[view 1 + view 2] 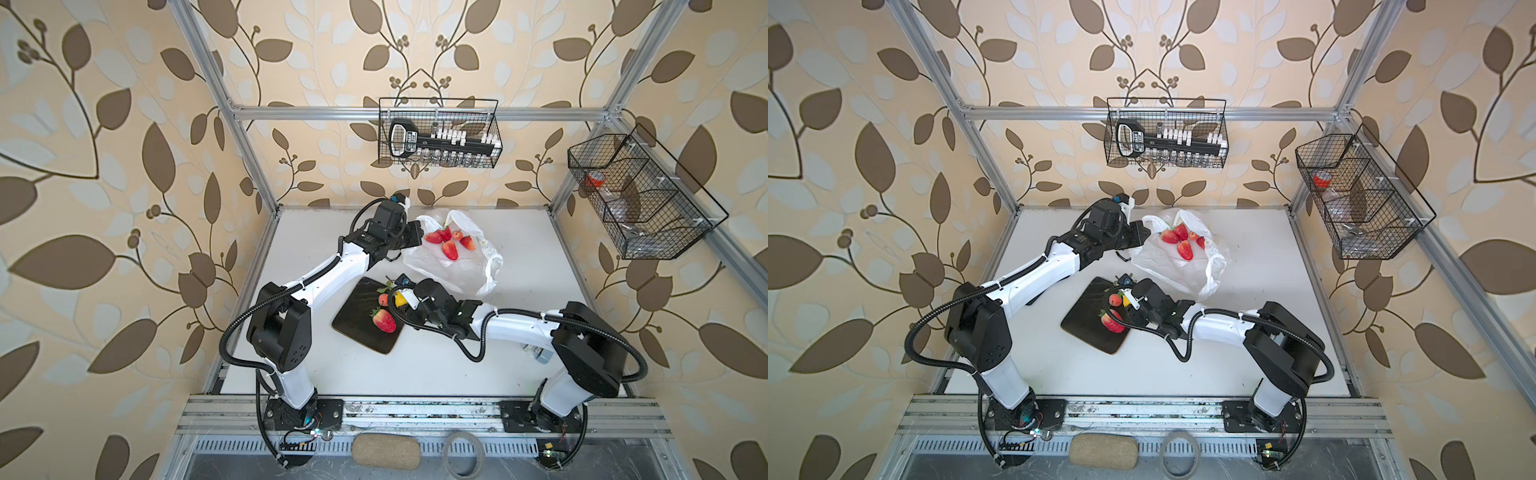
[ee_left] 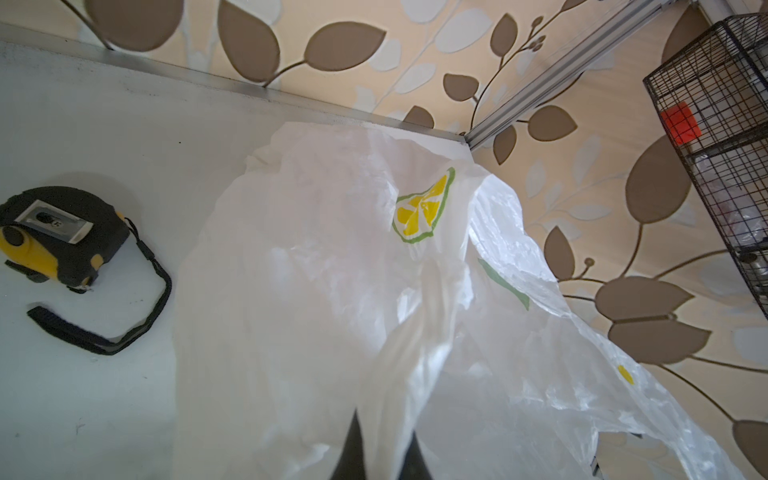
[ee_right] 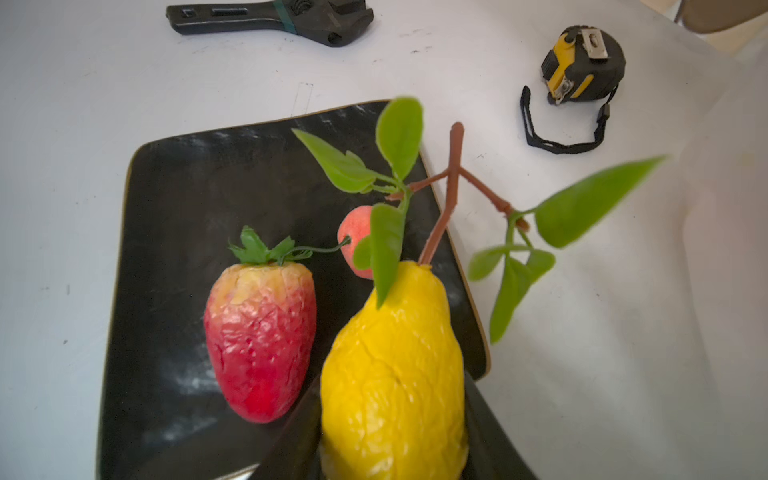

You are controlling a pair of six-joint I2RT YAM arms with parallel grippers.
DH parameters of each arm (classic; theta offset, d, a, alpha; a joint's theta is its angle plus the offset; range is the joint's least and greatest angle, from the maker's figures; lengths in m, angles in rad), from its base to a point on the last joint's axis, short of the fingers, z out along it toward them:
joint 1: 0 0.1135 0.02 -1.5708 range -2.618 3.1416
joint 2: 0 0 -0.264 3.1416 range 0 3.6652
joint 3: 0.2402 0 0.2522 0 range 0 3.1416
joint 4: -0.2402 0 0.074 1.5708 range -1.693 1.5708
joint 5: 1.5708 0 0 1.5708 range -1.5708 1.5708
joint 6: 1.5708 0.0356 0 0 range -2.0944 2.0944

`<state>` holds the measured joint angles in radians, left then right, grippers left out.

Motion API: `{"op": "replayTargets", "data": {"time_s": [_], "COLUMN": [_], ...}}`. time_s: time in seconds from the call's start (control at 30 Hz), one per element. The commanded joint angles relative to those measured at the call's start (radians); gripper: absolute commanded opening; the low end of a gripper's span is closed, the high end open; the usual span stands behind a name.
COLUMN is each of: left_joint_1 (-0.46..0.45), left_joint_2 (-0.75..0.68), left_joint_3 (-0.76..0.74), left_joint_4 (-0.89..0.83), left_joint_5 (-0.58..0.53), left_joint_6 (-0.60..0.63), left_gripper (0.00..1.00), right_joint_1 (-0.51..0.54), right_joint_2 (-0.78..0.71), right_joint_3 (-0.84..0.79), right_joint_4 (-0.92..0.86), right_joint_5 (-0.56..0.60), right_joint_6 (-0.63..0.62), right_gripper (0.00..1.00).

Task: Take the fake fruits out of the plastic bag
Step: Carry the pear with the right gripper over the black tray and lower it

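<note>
Grips the yellow pear (image 3: 390, 374) around its body in the right jaws, low over the edge of the black tray (image 3: 174, 199), beside a strawberry (image 3: 259, 340) and a small pink-red fruit (image 3: 353, 237) already lying there. Leaves several more fruits (image 1: 450, 249) inside the plastic bag (image 1: 453, 270) at the back of the desk (image 1: 415, 374). Pinches a bunched fold near the bag's mouth in the clenched left jaws, apparently holding it up and open.

Risks rolling the pear off the rim onto the desk if released this near the edge, given the tapered body and long leafy stem. Risks catching those leaves on the small fruit. Risks letting the thin film slip from the left jaws and fall over the fruits inside. Could drag the whole bag if pulled harder.

Stretches the left arm (image 1: 332, 270) far forward toward the bag. Folds the right arm (image 1: 511, 322) inward across the middle, wrist angled down at the tray.
</note>
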<state>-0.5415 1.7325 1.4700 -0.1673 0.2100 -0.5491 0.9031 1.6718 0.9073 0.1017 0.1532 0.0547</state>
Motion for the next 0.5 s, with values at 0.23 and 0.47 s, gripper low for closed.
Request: {"op": "replayTargets", "data": {"time_s": [0.23,0.47], "left_joint_1": [0.009,0.009], "left_joint_2": [-0.063,-0.067], "left_joint_3": [0.016,0.005], "left_joint_4": [-0.021,-0.012], "left_joint_5": [0.012,0.01], "left_joint_6": [0.026,0.019], "left_gripper": [0.04,0.05], "right_joint_1": [0.006,0.006], "right_joint_2": [0.131,0.126], "right_joint_3": [0.028,0.006], "right_joint_4": [0.079,0.089], "right_joint_5": [0.004,0.004], "right_joint_6": [0.075,0.079], "right_gripper": [0.37,0.63]}}
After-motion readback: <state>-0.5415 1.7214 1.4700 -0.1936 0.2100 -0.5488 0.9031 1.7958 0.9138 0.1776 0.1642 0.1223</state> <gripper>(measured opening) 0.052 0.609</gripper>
